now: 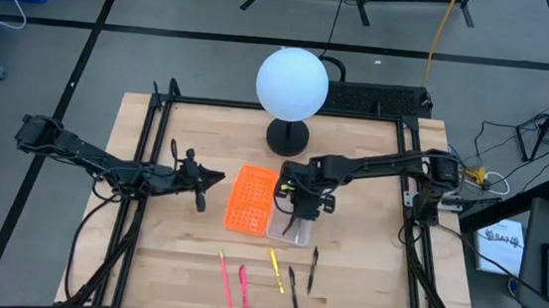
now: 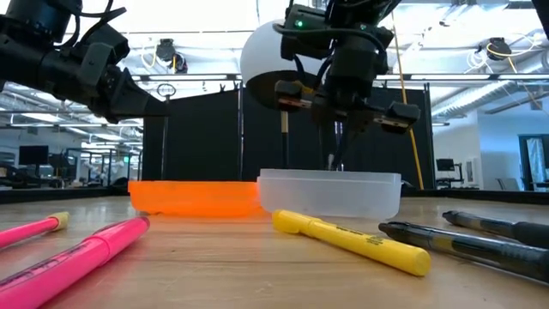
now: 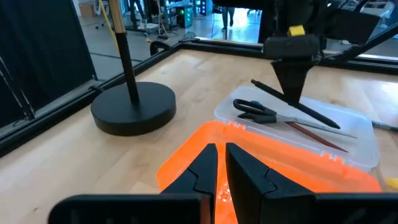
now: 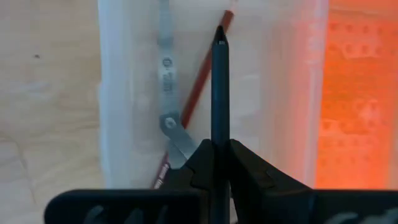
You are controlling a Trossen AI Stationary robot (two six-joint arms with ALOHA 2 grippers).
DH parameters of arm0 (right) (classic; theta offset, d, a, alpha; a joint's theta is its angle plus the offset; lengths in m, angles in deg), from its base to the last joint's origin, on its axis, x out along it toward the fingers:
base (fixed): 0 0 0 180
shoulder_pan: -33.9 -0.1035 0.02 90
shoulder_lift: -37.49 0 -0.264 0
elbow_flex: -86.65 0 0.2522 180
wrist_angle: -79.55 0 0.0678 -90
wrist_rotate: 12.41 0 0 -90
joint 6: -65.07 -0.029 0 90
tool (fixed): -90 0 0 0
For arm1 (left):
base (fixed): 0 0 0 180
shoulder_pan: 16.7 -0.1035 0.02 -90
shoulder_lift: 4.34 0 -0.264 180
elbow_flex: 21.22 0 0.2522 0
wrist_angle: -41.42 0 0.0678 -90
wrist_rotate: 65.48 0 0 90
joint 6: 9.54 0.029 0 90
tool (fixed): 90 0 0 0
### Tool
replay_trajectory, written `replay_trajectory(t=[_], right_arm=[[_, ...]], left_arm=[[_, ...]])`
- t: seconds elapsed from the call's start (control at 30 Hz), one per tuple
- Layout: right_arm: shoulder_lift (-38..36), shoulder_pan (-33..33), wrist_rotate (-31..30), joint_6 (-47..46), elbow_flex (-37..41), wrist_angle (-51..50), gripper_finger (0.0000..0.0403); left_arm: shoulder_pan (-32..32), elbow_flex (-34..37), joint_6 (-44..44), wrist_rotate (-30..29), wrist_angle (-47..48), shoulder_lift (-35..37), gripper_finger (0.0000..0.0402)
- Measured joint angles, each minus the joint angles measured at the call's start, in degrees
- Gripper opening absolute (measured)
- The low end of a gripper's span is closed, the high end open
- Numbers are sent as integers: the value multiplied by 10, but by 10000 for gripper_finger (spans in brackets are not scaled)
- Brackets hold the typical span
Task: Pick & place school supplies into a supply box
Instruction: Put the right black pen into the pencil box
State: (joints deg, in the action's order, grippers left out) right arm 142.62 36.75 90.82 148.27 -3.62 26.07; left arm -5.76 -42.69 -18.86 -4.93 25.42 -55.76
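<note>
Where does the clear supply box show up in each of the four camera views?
High view: supply box centre, under the right gripper.
Low view: centre, on the table.
Left wrist view: upper right, holding scissors.
Right wrist view: fills the middle.
Shared landmark: orange perforated piece alongside.

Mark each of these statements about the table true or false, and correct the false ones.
1. The scissors lie inside the clear supply box. True.
2. The right tool holds a yellow pen. False: it is shut on a black pen above the box.
3. The orange perforated piece lies beside the box. True.
4. The left tool grips a pink pen. False: it holds nothing; both pink pens lie on the table.
</note>
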Motion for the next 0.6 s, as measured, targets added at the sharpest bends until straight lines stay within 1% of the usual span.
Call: replay_trajectory(t=[0.37, 0.6], right_arm=[[44, 17, 4, 4, 0, 5, 29], [30, 20, 4, 4, 0, 0, 44]], left_arm=[[0, 0, -2, 0, -3, 0, 42], [0, 0, -7, 10, -3, 0, 42]])
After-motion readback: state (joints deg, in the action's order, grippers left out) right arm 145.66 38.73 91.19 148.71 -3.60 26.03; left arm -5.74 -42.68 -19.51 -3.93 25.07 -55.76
